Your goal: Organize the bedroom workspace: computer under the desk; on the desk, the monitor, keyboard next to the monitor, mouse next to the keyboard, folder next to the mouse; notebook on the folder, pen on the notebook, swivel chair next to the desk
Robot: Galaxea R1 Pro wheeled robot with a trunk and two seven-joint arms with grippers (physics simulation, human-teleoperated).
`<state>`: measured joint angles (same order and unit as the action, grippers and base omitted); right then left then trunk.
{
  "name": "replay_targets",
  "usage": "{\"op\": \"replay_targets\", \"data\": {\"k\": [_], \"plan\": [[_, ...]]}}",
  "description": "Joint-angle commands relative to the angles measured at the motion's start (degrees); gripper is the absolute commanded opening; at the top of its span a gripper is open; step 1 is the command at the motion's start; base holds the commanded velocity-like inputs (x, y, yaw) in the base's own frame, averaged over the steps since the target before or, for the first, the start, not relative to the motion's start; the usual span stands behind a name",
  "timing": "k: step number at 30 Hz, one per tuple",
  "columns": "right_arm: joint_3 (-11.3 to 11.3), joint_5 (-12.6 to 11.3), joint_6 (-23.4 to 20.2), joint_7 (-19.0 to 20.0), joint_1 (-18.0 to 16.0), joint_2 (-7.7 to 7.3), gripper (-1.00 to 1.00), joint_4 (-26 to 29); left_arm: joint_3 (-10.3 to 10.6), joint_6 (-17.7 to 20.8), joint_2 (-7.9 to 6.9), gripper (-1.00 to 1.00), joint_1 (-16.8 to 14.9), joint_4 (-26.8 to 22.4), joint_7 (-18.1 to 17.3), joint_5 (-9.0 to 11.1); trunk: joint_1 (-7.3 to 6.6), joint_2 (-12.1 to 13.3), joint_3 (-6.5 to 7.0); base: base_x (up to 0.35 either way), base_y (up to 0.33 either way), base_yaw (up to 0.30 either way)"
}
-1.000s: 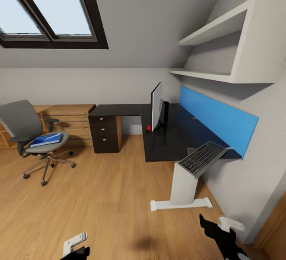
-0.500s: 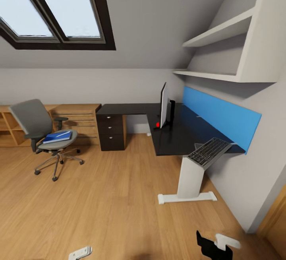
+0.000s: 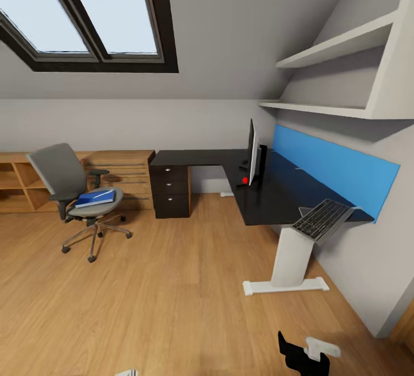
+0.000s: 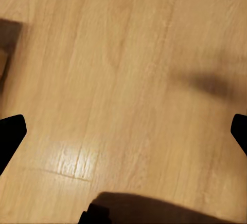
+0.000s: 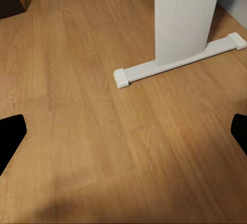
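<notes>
- The step in hand looks like the approach: the robot stands on the wood floor (image 3: pixel 172 295) of the bedroom, facing the bench (image 3: pixel 270 192), with nothing held.
- Both arms hang low. The right gripper (image 5: pixel 123 131) shows its fingers (image 5: pixel 10 136) spread wide over bare floor, empty; the left gripper (image 4: pixel 123 131) is likewise spread wide and empty above the floorboards.
- The white pedestal leg (image 5: pixel 185 18) of the bench stands just ahead of the right fingers, its foot bar (image 5: pixel 177 64) flat on the floor.
- The keyboard (image 3: pixel 322 219) hangs tilted over the near end of the bench, up and ahead of the right fingers, well apart from them.
- The monitor (image 3: pixel 252 152) stands upright farther along the bench.
- The swivel chair (image 3: pixel 77 195) stands far ahead of the left fingers, carrying the blue folder (image 3: pixel 95 198) on its seat.
- Next move, as I judge it: drive closer and raise the right arm to the keyboard, which may slip off.
</notes>
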<state>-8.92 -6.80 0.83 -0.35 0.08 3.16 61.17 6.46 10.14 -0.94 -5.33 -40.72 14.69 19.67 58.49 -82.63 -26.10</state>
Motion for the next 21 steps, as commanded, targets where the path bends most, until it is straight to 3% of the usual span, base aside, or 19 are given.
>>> {"op": "replay_targets", "data": {"k": [1,7,21], "plan": [[0.0,-0.5,0.5,-0.1,0.0,0.10,1.00,-0.5,0.5,0.1,-0.05,1.00,0.0,-0.1,0.6,0.5,0.01,0.0,-0.02,0.043,0.036,-0.092],[0.1,-0.6,3.2,-0.1,0.0,0.01,1.00,-2.6,1.7,0.1,0.21,1.00,0.0,-0.1,0.7,0.4,0.01,0.0,0.27,0.014,0.108,-0.195],[0.0,-0.6,3.4,-0.2,0.0,0.09,1.00,-4.5,1.8,0.1,0.24,1.00,0.0,-0.1,0.7,0.4,0.01,0.0,0.62,0.000,0.292,-0.277]]}}
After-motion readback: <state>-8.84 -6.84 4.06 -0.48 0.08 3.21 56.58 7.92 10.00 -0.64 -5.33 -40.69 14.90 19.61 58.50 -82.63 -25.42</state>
